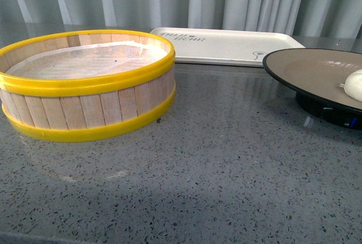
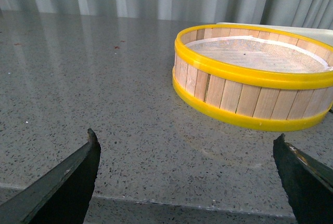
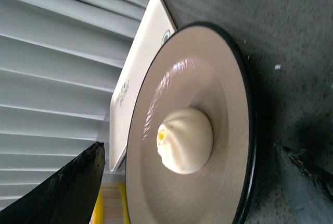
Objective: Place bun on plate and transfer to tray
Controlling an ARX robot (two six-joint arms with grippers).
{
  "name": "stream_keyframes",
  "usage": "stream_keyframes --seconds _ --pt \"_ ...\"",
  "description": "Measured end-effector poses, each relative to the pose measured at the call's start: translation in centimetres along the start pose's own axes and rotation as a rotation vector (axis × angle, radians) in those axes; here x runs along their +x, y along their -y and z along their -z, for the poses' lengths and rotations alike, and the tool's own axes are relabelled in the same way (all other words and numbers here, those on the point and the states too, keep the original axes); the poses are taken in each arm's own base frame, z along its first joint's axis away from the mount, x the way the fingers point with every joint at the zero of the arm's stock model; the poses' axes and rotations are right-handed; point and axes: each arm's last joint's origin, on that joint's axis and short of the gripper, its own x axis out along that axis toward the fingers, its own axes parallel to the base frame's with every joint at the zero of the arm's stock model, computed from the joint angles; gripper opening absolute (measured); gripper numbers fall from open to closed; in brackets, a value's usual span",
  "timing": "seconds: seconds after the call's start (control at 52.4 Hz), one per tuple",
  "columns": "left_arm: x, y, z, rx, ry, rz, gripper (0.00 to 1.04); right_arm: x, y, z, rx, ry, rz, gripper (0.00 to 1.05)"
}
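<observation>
Front view: the bun (image 1: 355, 84) sits on the plate (image 1: 305, 68) at the right edge of frame, the tray (image 1: 226, 45) at upper centre, the steamer (image 1: 85, 85) at left, all on the counter (image 1: 215, 165). Left pincer (image 2: 187, 135) and right pincer (image 3: 191, 148) are spread wide, gripping nothing.

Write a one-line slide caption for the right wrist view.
The bun sits in the middle of the plate, which is not yet on the tray behind it.
</observation>
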Motion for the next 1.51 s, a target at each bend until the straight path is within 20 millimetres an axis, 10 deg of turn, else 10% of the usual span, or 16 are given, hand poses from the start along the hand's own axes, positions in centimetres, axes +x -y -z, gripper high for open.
stream_keyframes --seconds 0.554,1.012,1.508 --pt "0.0 0.0 0.0 0.000 0.000 0.000 0.98 2.5 1.9 -1.0 0.151 -0.073 0.009 0.96" --pt "0.0 0.0 0.0 0.000 0.000 0.000 0.98 4.5 1.4 -1.1 0.139 -0.104 0.006 0.03" --pt "0.0 0.0 0.0 0.000 0.000 0.000 0.98 3.5 -0.9 -0.8 0.084 -0.048 -0.108 0.02"
